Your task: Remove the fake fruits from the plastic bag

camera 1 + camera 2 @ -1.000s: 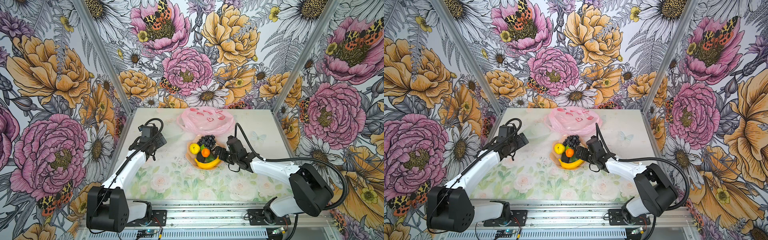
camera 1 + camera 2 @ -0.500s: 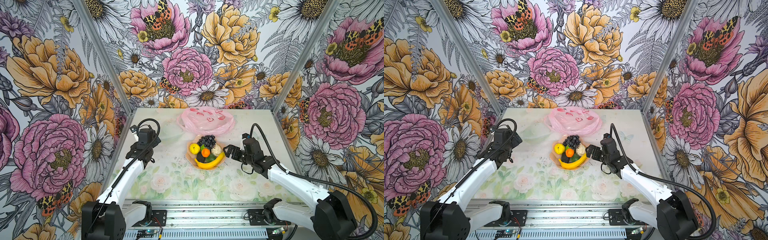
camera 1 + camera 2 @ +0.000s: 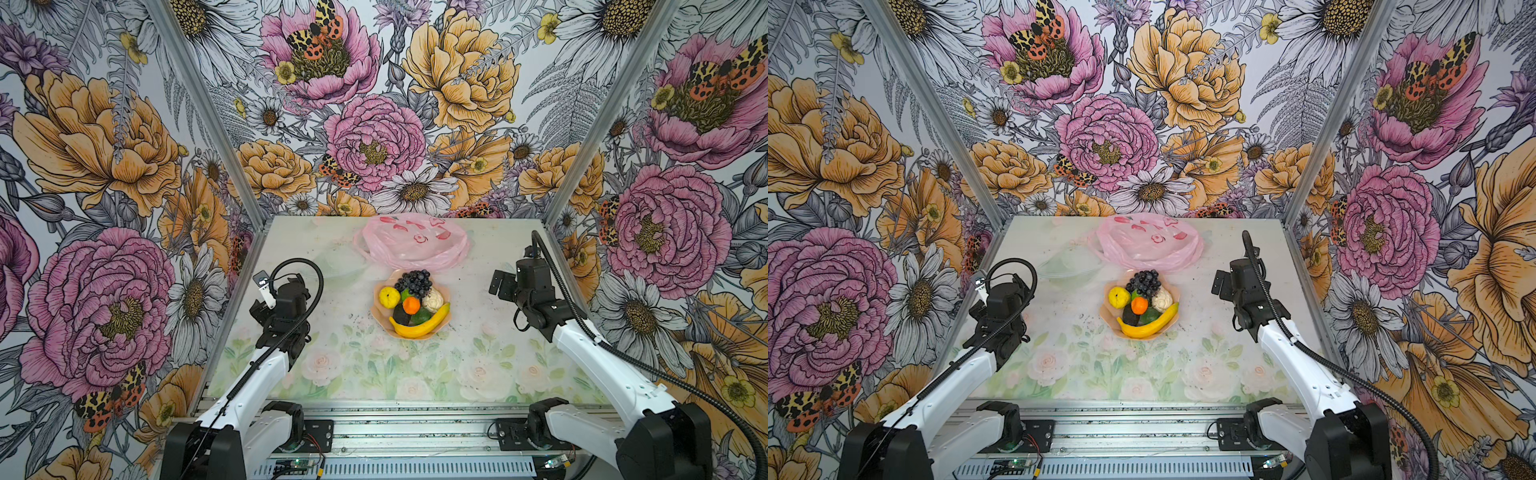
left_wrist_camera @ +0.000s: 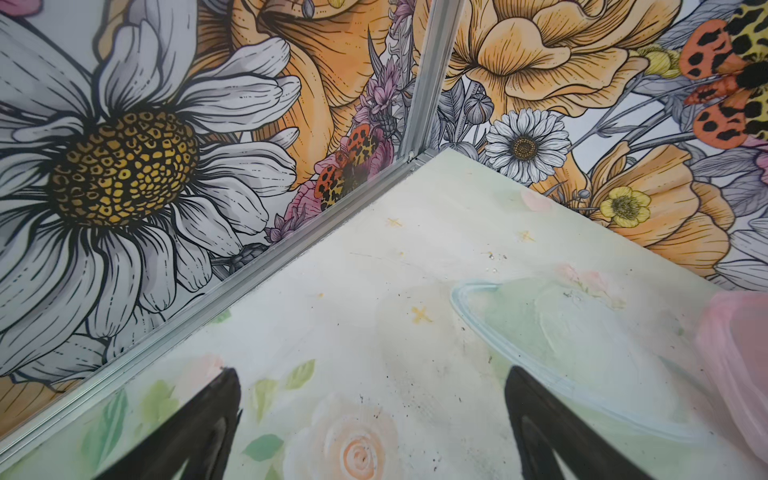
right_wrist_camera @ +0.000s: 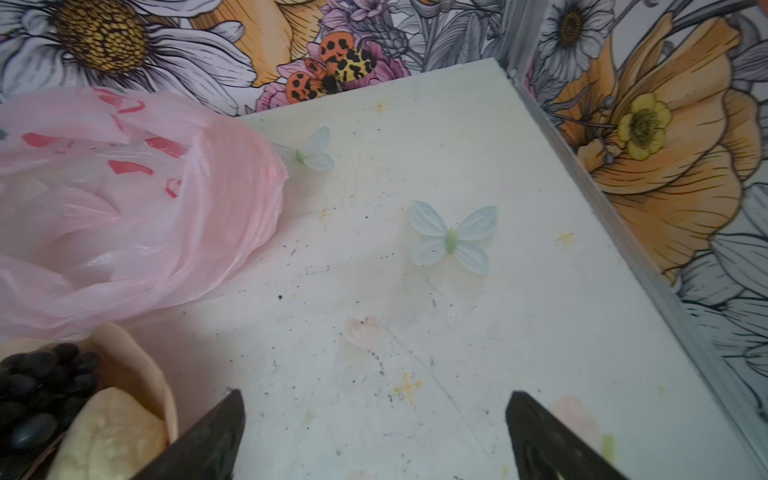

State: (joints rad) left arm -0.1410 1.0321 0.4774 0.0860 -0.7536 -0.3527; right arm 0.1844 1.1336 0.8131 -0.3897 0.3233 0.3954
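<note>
At mid-table [image 3: 478,332], the fruits [image 3: 411,305] lie heaped in the bowl [image 3: 415,335], with the banana [image 3: 419,327] along its near rim and the grapes [image 3: 413,280] at the far side. The bag [image 3: 411,245] sits crumpled just behind the bowl, by the back wall. The left gripper [image 4: 372,374] hovers wide and empty near the left edge. The right gripper [image 5: 374,395], also wide and empty, hangs well right of the bowl.

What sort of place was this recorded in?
Probably a lab recording booth, not a home: flower-print panels in a metal frame wall in a table, left arm and right arm stand on a rail at its front, and toy fruits fill a bowl.
</note>
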